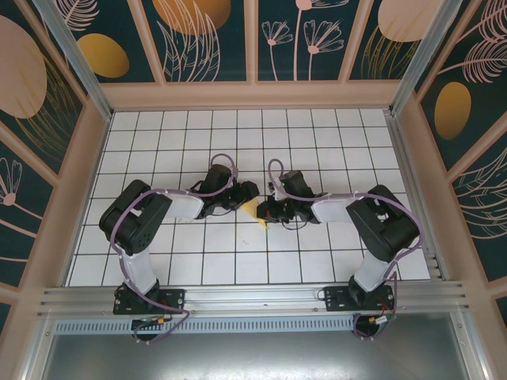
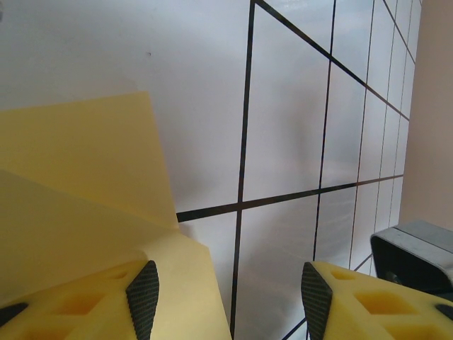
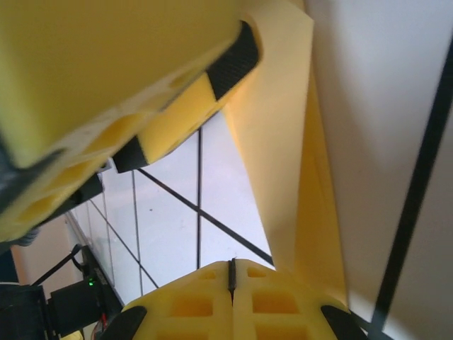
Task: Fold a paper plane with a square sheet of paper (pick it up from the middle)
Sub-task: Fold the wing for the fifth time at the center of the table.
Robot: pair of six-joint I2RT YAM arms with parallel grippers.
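Now, the right pincer [image 3: 231, 273] sits clamped, jaws flush together, the yellow sheet of paper [image 3: 276, 142] rising folded just beside it. Across, the left pincer [image 2: 226, 297] stands part-open, paper by one finger. Both meet in the middle of the tiled counter [image 1: 317, 134].

A thin pale-yellow square sheet of paper [image 1: 253, 209] lies near the middle of the white gridded surface [image 1: 158, 134], between two claws. The black left claw [image 1: 249, 193] sits just left of the sheet and slightly behind it. In the left wrist view one of its fingers [image 2: 144, 297] is over the sheet's edge and the other over bare surface. The black right claw [image 1: 268, 212] sits at the sheet's right side, facing the left claw; whether it touches the sheet cannot be told. Both arm bases stand at the surface's near edge.
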